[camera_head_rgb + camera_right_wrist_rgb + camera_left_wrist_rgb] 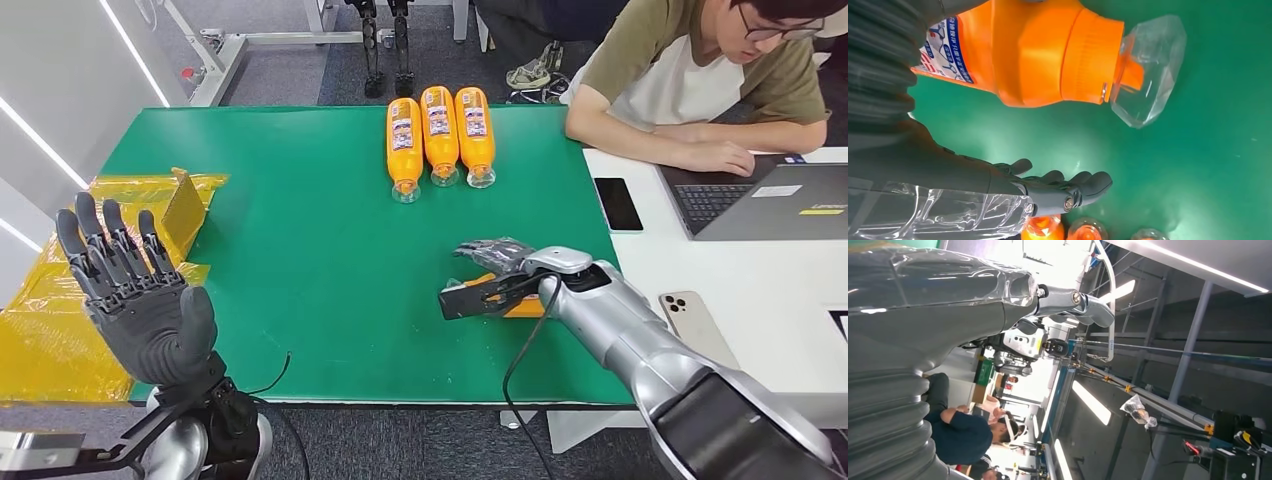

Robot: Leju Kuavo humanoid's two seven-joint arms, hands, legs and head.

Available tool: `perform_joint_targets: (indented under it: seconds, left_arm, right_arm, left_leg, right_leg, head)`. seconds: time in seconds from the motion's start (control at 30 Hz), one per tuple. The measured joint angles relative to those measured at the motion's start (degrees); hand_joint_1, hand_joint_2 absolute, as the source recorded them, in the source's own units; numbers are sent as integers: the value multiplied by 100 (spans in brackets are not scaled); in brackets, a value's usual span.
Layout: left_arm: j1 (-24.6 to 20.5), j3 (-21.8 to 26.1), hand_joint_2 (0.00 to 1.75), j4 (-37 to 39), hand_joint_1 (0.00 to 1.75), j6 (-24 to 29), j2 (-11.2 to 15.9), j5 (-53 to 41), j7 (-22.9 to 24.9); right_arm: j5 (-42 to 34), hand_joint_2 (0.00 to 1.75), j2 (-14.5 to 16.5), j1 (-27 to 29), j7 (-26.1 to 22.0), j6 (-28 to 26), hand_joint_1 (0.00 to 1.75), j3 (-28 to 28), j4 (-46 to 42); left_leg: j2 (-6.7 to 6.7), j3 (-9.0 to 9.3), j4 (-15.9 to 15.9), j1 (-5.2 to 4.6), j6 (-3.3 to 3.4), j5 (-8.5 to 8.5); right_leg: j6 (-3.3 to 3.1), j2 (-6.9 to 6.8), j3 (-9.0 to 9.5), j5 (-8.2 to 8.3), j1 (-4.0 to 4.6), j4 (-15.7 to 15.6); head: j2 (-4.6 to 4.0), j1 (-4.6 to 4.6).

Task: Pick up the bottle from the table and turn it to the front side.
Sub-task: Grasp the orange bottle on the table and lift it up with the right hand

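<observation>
orange bottle [1023, 55] lying on green table [300, 260], light, rigid, slick plastic, best gripped mid-body; right hand [490, 280] around it, grasp unclear; left hand [135, 290] spread, unladen.

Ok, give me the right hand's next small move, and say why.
Probably move right along the bottle, fingers still open. The right hand is at the bottle lying on the green table, but its fingers are extended apart from the body, so nothing is gripped yet.

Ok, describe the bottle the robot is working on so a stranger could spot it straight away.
On the green table, look at the near right part, where the right hand lies. The orange bottle lies under that hand, alone, while the three other bottles lie side by side at the far edge.
</observation>
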Motion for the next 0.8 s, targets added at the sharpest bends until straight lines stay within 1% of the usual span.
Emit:
perform_joint_targets:
  seconds: [0.23,0.57,0.8]
  left_arm:
    - [-4,3,175,0,0,44,5,7,0]
    - [22,11,175,-43,0,79,44,0,0]
    - [24,43,175,-52,0,70,44,-9,0]
  right_arm:
    - [-158,175,-157,-125,143,165,0,285,37]
    - [-376,175,-669,-485,456,439,0,992,-175]
    - [-411,175,-809,-601,492,486,0,1264,-219]
  left_leg:
    - [0,-1,0,0,0,0]
    - [-1,-2,2,-1,0,0]
    - [-1,-1,1,0,0,0]
  right_leg:
    - [0,0,0,0,0,0]
    - [1,-1,0,0,0,0]
    - [0,0,0,0,0,0]
  head:
    - [0,0]
    - [0,0]
    - [0,0]
